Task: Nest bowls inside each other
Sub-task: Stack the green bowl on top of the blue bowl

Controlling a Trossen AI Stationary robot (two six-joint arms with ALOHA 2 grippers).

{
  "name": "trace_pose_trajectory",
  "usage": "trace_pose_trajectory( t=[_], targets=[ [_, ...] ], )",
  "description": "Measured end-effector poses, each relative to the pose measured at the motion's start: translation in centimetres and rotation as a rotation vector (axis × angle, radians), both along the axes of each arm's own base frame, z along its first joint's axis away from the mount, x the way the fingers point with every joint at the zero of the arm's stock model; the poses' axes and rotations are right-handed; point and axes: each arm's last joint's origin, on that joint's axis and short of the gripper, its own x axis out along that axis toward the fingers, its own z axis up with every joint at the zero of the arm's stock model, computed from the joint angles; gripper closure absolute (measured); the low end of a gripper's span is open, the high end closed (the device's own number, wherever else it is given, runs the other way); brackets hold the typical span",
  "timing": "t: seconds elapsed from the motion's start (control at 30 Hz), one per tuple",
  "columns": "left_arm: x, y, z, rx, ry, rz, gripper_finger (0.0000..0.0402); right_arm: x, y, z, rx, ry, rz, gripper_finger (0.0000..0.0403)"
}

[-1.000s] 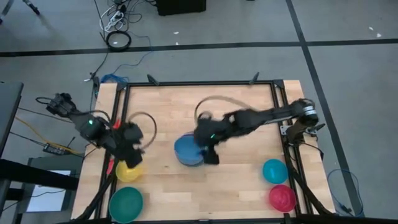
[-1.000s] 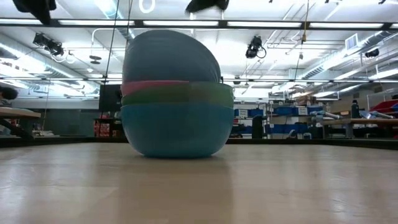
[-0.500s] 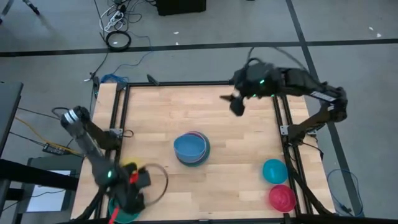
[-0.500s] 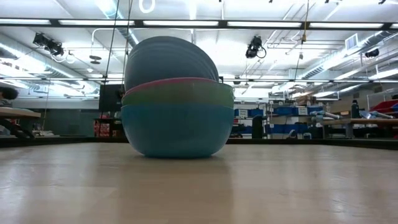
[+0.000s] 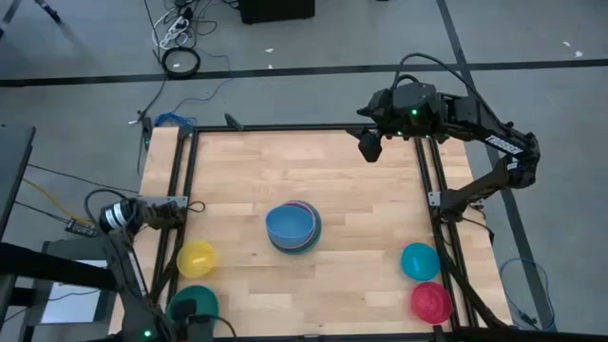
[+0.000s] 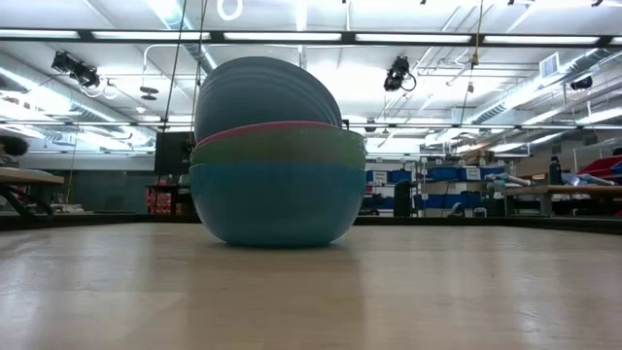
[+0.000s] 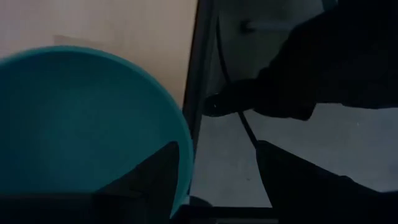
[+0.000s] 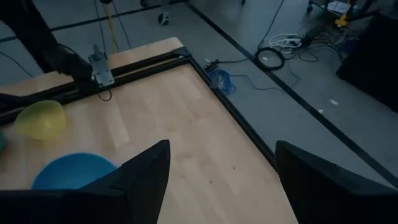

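Note:
A stack of nested bowls stands mid-table: a light blue one at the bottom, then green and pink rims, and a blue bowl lying tilted on top. A yellow bowl and a green bowl sit near the left edge. A teal bowl and a red bowl sit at the near right. My left gripper is open and points down over the green bowl, one finger inside its rim and one outside. My right gripper hangs open, high over the far right.
A black metal frame runs round the wooden table top. Its left rail passes close beside the green bowl. Bare wood lies between the stack and the loose bowls on both sides. Cables lie on the floor beyond the far edge.
My left gripper has swung from beside the yellow bowl toward the near edge and down over the green bowl. My right gripper has drawn away from the stack, rising toward the far right corner. The blue bowl has settled lower into the stack, still tilted.

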Motion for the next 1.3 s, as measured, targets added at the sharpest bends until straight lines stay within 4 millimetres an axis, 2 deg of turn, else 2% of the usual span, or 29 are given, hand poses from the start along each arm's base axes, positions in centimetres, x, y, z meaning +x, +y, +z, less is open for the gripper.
trace_pose_trajectory(
  t=[0.17,0.47,0.57,0.67,0.83,0.9,1.0,1.07,1.2,1.3],
  targets=[
    [0.1,-0.7,-2.3,0.077,0.042,-0.005,0.0179,0.2,-0.1,0.3,-0.007,-0.035,-0.010,0.0127],
    [0.3,-0.8,-4.9,0.207,0.076,0.018,0.0181,0.3,-0.1,0.5,-0.030,-0.050,0.002,0.0127],
    [0.4,-1.0,-5.4,0.214,0.084,0.019,0.0196,0.3,-0.1,0.6,-0.036,-0.055,0.004,0.0130],
    [0.5,-0.9,-5.4,0.210,0.083,0.025,0.0239,0.3,-0.1,0.6,-0.040,-0.054,0.002,0.0134],
    [0.7,-0.6,-6.0,0.210,0.107,0.024,0.0376,0.3,-0.1,0.6,-0.040,-0.055,0.001,0.0143],
    [1.0,-0.2,-6.0,0.228,0.118,0.012,0.0389,0.3,-0.1,0.6,-0.041,-0.054,0.000,0.0147],
    [2.5,0.6,-5.4,0.257,0.136,-0.026,0.0395,0.3,-0.1,0.6,-0.044,-0.054,-0.006,0.0152],
    [3.8,1.4,-4.2,0.293,0.126,-0.055,0.0396,0.3,-0.1,0.6,-0.044,-0.053,-0.006,0.0153],
    [6.2,3.4,-0.3,0.392,0.059,-0.117,0.0397,0.3,-0.1,0.5,-0.045,-0.043,-0.005,0.0154],
    [7.5,5.6,2.8,0.532,-0.006,-0.140,0.0398,0.3,0.2,0.2,-0.030,-0.015,0.001,0.0154]
  ],
)
